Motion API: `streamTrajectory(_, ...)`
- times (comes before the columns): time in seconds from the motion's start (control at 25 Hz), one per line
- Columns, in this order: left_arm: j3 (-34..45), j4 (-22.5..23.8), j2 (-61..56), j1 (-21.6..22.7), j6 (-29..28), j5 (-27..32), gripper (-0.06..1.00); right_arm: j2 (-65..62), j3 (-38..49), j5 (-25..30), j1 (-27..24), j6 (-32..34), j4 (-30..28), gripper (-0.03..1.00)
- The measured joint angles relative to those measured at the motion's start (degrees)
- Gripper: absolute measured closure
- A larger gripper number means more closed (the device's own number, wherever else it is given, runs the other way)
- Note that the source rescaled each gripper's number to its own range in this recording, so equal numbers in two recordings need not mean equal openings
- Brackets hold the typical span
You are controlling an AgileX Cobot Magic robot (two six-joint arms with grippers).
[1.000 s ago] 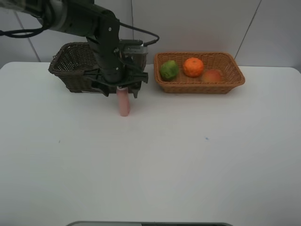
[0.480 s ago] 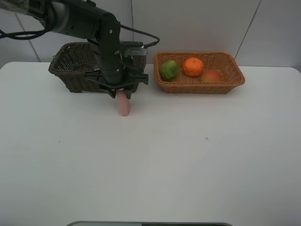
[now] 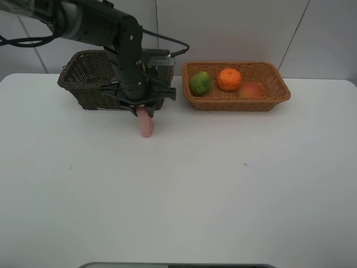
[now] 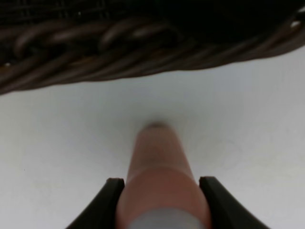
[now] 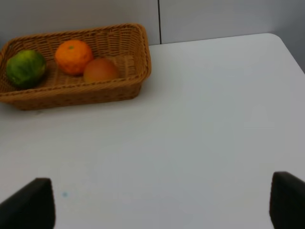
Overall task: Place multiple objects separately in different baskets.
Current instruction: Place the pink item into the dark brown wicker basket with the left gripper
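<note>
A pink bottle [image 3: 146, 125] stands upright on the white table just in front of the dark brown basket [image 3: 83, 75]. My left gripper [image 3: 144, 109] reaches down over its top. In the left wrist view both black fingers [image 4: 110, 200] press against the sides of the bottle [image 4: 159, 167], with the dark basket's wall [image 4: 95, 43] right behind. The orange-tan basket [image 3: 279, 84] holds a green fruit [image 3: 200, 82], an orange [image 3: 228, 79] and a peach-like fruit [image 3: 251, 89]. My right gripper [image 5: 162, 205] is open and holds nothing, well away from that basket [image 5: 138, 52].
The white table [image 3: 223, 184] stretches wide in front of both baskets. A grey wall with panel seams stands behind them. A cable loops off the left arm above the dark basket. The right arm is outside the exterior high view.
My left gripper's fingers have come together from wide open onto the pink bottle's top. The bottle stays in place. The right side has not changed.
</note>
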Motion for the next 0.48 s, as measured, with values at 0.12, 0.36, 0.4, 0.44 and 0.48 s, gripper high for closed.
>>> streamTrajectory(0.12,0.0,0.0,0.0,0.0,0.0,0.0,0.59,0.0,0.0,0.0,0.0,0.0,0.0,-0.03)
streamTrajectory(0.36,0.0,0.0,0.0,0.0,0.0,0.0,0.59,0.0,0.0,0.0,0.0,0.0,0.0,-0.03)
streamTrajectory(0.4,0.0,0.0,0.0,0.0,0.0,0.0,0.59,0.0,0.0,0.0,0.0,0.0,0.0,-0.03)
streamTrajectory(0.44,0.0,0.0,0.0,0.0,0.0,0.0,0.59,0.0,0.0,0.0,0.0,0.0,0.0,-0.03)
streamTrajectory(0.48,0.0,0.0,0.0,0.0,0.0,0.06,0.59,0.0,0.0,0.0,0.0,0.0,0.0,-0.03)
